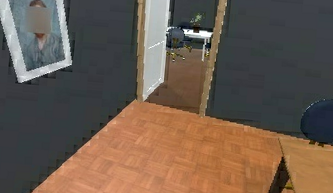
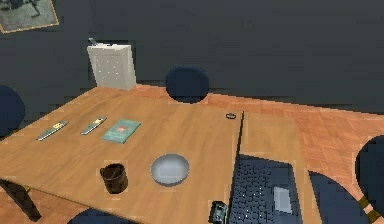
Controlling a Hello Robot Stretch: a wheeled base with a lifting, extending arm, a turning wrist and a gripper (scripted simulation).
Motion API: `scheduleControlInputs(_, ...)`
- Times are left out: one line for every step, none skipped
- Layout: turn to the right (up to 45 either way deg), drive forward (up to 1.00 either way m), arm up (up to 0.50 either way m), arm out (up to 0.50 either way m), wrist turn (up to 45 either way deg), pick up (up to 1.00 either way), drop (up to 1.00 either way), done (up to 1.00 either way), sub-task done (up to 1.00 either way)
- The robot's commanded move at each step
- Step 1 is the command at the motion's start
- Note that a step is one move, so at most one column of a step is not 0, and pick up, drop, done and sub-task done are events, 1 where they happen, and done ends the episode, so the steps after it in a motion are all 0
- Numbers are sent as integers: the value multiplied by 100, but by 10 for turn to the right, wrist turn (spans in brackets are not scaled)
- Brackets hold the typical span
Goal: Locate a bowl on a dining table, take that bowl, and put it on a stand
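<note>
**Forward view.** A framed portrait of a person in a pale shirt [image 1: 35, 28] hangs on the dark grey wall [image 1: 279, 54] at the left. In the middle is a doorway with a light wooden frame [image 1: 214, 48], and a white door [image 1: 156, 33] stands swung open at its left side. Far off through the doorway are a white desk [image 1: 195, 32] and a dark chair [image 1: 176, 40]. A wooden parquet floor [image 1: 169, 155] runs up to the doorway. At the lower right is the corner of a light wooden tabletop [image 1: 317, 183], with a round blue chair back [image 1: 328, 121] behind it.

**Arm side view.** The round grey-blue bowl [image 2: 170, 170] stands on the light wooden tabletop near its near edge. It sits between a dark cup [image 2: 113, 178] on its left and a dark laptop with its keyboard showing [image 2: 262, 190] on its right, and touches neither. Farther out lies a flat teal book [image 2: 123, 128]; its cover print is too small to read. Left of the book are two slim remote-like bars [image 2: 93, 125]. A small dark ring [image 2: 231, 117] lies near the far edge. A white ribbed box [image 2: 111, 65] stands against the wall.

At the bottom edge, just left of the laptop, a small dark shape with a pale mark looks like the end effector [image 2: 217, 212]. Its far end cannot be made out, so I cannot tell whether it holds anything.
</note>
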Motion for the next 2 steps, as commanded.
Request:
scheduleControlInputs(0,0,26,0,0,0,0,0,0)
scheduleControlInputs(0,0,0,32,0,0,0,0,0)
